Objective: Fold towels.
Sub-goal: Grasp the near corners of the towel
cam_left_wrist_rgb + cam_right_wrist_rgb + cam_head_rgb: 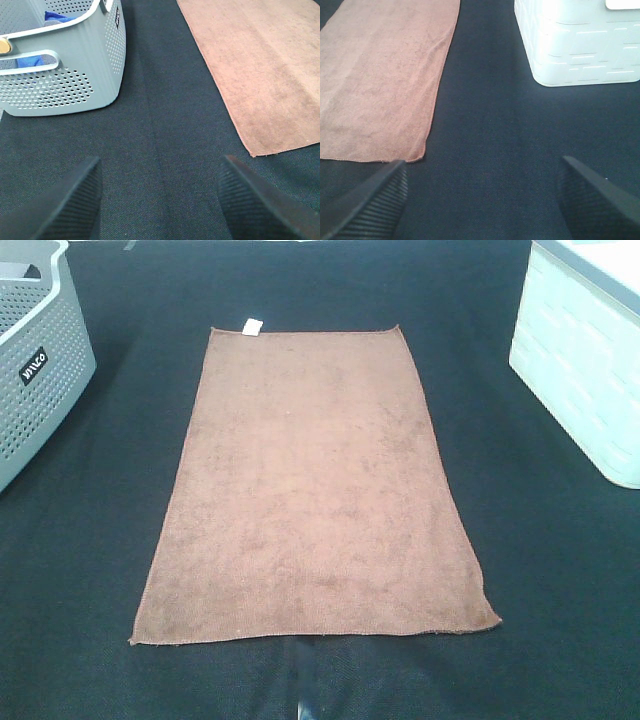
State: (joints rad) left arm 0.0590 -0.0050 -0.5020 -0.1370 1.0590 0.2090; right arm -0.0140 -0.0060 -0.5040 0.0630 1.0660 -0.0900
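While the left gripper (159,200) and right gripper (482,200) gape empty, ribbed pads (70,205) over dark woven cloth (160,125), the rectangular rust-brown terry towel (315,490) lies ahead between them, hems stitched.

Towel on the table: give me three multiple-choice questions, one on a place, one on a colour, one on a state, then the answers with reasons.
1. In the high view, where is the white tag on the towel? A. by the far left corner B. at the centre C. by the near right corner
2. What colour is the perforated basket at the left? A. red B. grey C. yellow
3. How does the towel lie? A. rolled up B. folded in half C. spread flat in one layer

Answers: 1 A, the tag pokes out of the far edge beside the left corner; 2 B, its holed walls are grey; 3 C, all four edges show and there is no fold.
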